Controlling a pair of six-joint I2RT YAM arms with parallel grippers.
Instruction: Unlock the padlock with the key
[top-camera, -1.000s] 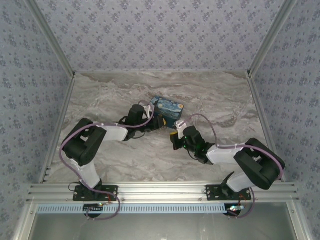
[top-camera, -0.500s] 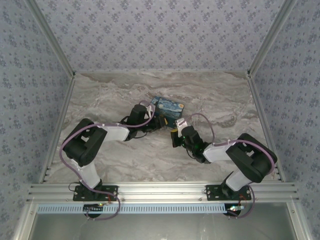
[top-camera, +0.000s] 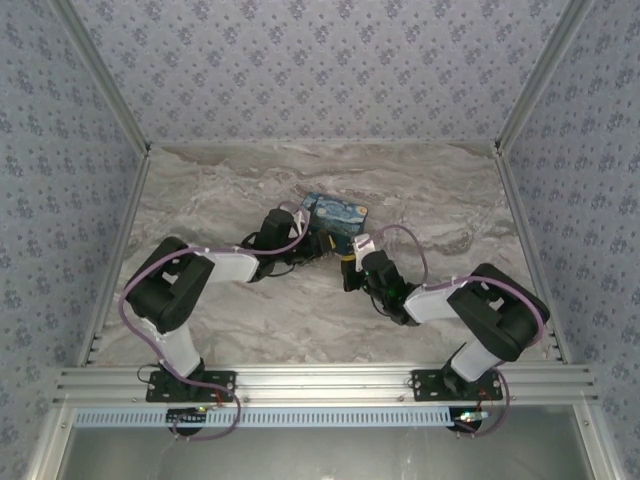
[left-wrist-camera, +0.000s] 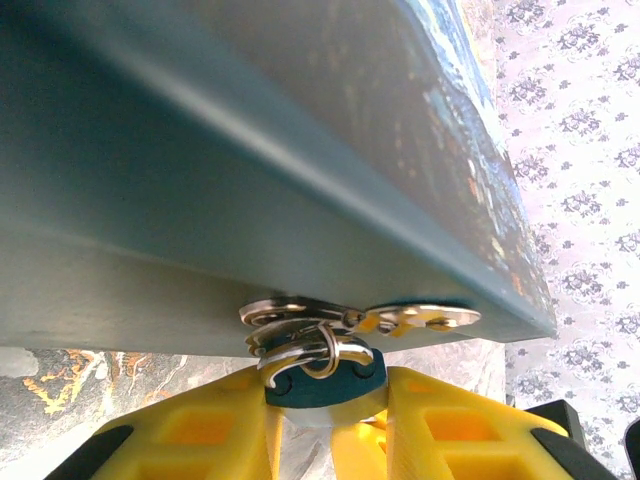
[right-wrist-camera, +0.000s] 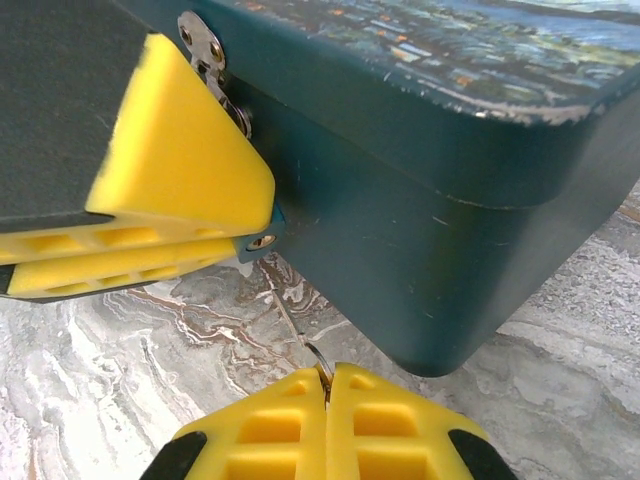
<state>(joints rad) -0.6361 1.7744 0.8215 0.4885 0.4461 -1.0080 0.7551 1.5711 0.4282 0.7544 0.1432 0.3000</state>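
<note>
Seen from above, the right arm has folded inward, carrying the right tool (top-camera: 349, 267) toward the box (top-camera: 338, 218) on the bench (top-camera: 230, 180). In the left wrist view, the left tool (left-wrist-camera: 327, 408) clamps the padlock (left-wrist-camera: 300, 385), which hangs on the box's hasp (left-wrist-camera: 300, 312). In the right wrist view, the right tool is pinched shut on the key (right-wrist-camera: 314, 352). Its tip should line up squarely with the keyhole (right-wrist-camera: 262, 241) before easing in.
</note>
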